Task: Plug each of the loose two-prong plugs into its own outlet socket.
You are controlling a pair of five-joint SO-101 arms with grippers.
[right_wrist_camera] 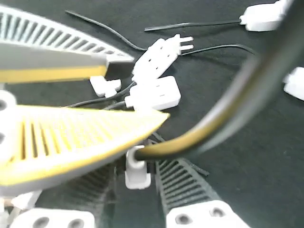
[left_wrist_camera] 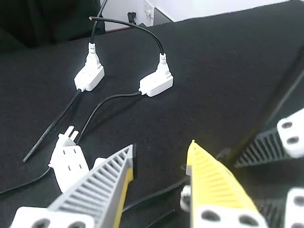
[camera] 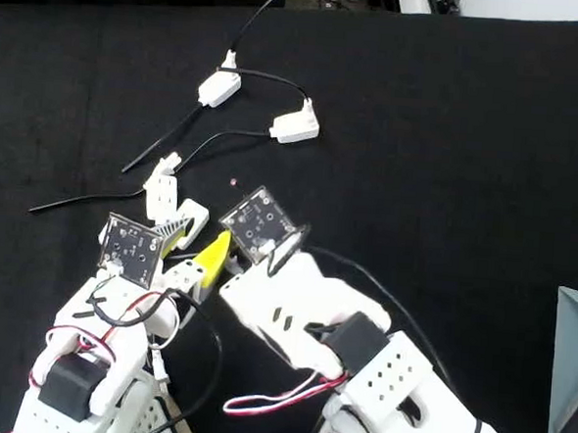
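Two white outlet sockets point(camera: 218, 87) point(camera: 294, 129) on black cords, each with a plug in it, lie at the far middle of the black table; the left wrist view has them both. A white outlet adapter point(camera: 161, 191) point(left_wrist_camera: 69, 159) point(right_wrist_camera: 156, 57) lies in front of the left arm, with a white block point(right_wrist_camera: 154, 93) beside it. My left gripper point(left_wrist_camera: 161, 156) point(camera: 197, 245) stands open just short of the adapter, holding nothing. My right gripper point(right_wrist_camera: 137, 164) is shut at a small white plug point(right_wrist_camera: 137, 173) whose black cord point(right_wrist_camera: 228, 114) arcs away.
Black cords point(camera: 84, 199) trail across the left of the table. The two grippers sit close together, and the right one's dark fingers point(left_wrist_camera: 266, 147) stand next to my left yellow finger point(left_wrist_camera: 213, 185). A grey box point(camera: 574, 371) sits at the right edge.
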